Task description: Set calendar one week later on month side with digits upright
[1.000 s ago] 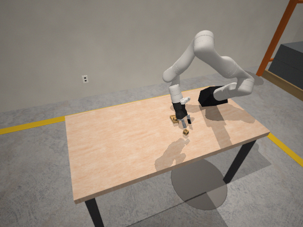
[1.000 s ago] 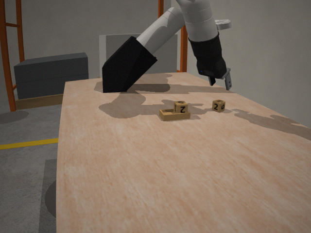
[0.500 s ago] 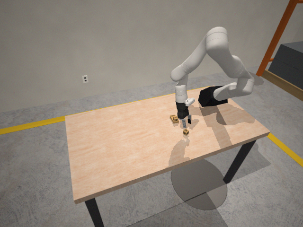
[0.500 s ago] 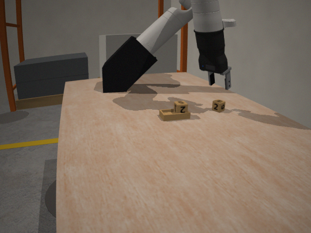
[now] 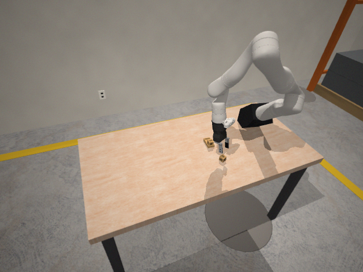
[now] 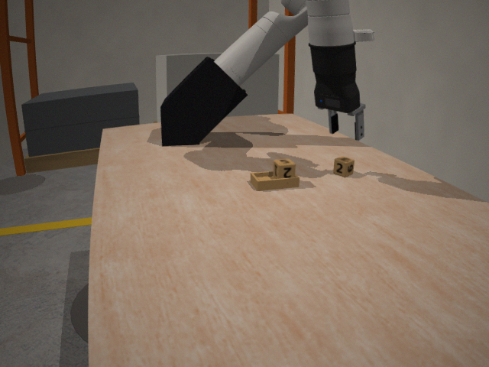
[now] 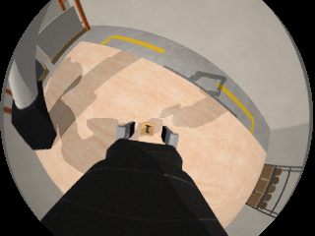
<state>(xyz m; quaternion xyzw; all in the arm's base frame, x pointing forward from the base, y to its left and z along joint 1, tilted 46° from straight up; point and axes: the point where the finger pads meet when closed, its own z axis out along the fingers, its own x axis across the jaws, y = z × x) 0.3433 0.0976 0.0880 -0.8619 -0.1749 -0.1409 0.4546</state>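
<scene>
A small wooden tray (image 6: 274, 180) lies flat on the table, also seen in the top view (image 5: 208, 142). One cube (image 6: 284, 168) stands in the tray's right half and shows a 2 toward the exterior camera. The tray's left half is empty. A second cube (image 6: 343, 166) lies loose on the table to the right of the tray, showing a 2; it also shows in the top view (image 5: 222, 158). My gripper (image 6: 346, 125) is open and empty. It hangs pointing down, well above the loose cube. In the wrist view the loose cube (image 7: 149, 129) sits between the fingertips, far below.
The arm's black base (image 6: 199, 106) stands at the far end of the table. A grey cabinet (image 6: 80, 117) and orange racking (image 6: 14, 90) stand beyond the table. The table's right edge is some way from the loose cube.
</scene>
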